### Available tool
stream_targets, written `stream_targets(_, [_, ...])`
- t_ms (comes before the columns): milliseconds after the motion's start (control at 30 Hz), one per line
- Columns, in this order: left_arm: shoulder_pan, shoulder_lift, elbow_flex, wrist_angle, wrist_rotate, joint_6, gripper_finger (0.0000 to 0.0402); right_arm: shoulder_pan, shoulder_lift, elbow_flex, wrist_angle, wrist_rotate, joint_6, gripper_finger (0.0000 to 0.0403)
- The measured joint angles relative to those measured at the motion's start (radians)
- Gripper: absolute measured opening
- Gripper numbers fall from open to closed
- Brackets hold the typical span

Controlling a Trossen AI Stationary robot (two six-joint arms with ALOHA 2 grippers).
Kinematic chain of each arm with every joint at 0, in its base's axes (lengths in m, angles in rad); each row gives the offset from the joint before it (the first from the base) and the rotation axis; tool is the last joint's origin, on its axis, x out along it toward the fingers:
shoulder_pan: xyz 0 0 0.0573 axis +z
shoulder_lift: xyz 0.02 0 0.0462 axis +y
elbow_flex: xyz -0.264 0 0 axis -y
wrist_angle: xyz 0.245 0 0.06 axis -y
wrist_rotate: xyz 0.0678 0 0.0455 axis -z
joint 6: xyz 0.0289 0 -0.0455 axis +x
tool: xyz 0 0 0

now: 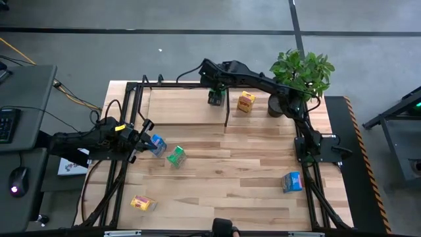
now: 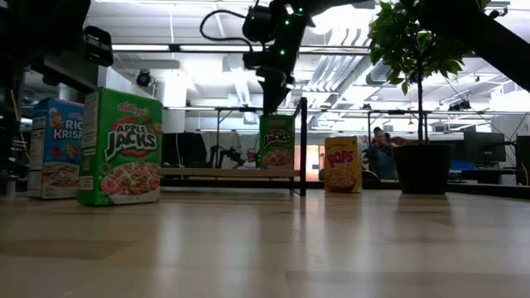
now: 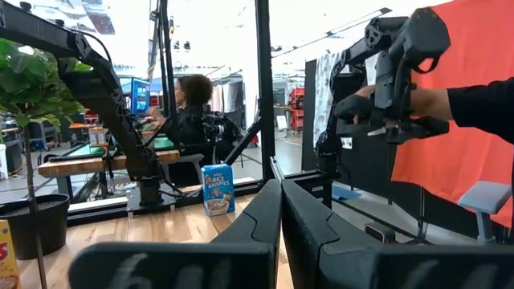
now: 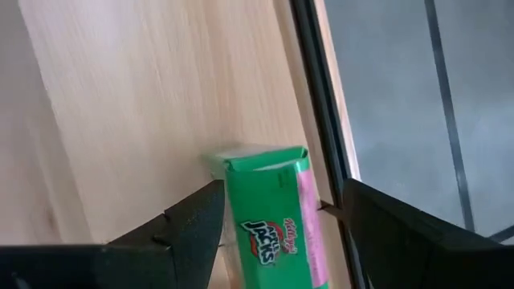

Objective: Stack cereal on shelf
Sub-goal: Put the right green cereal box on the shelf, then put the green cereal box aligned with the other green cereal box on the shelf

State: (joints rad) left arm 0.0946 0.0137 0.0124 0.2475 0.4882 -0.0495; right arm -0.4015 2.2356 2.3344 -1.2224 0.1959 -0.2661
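Observation:
A green cereal box [image 4: 269, 217] stands upright on the shelf board [image 1: 187, 105], left of the black divider [image 1: 225, 113]. My right gripper [image 4: 281, 193] hangs open just above it [image 2: 277, 142], one finger on either side of its top. A yellow-orange box [image 1: 246, 101] stands on the tabletop right of the divider. My left gripper [image 3: 281, 221] is shut and raised at the table's left side, beside a blue box [image 1: 156, 145] and a second green box [image 1: 175, 156]. Another yellow-orange box [image 1: 143, 203] and another blue box [image 1: 292, 182] sit on the tabletop.
A potted plant [image 1: 299, 76] stands at the table's back right, close to the right arm. Black frame bars [image 1: 128, 118] run along the table's edges. People sit in the room beyond, and a hand [image 3: 426, 100] holds a control arm. Bare tabletop lies mid-table [image 1: 230, 171].

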Motion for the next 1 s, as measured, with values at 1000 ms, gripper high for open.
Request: stream_targets(1000, [0.0, 0.0, 0.0, 0.0, 0.0, 0.0, 0.0003, 0.189, -0.059, 0.014, -0.213, -0.492, 0.135, 0.0245])
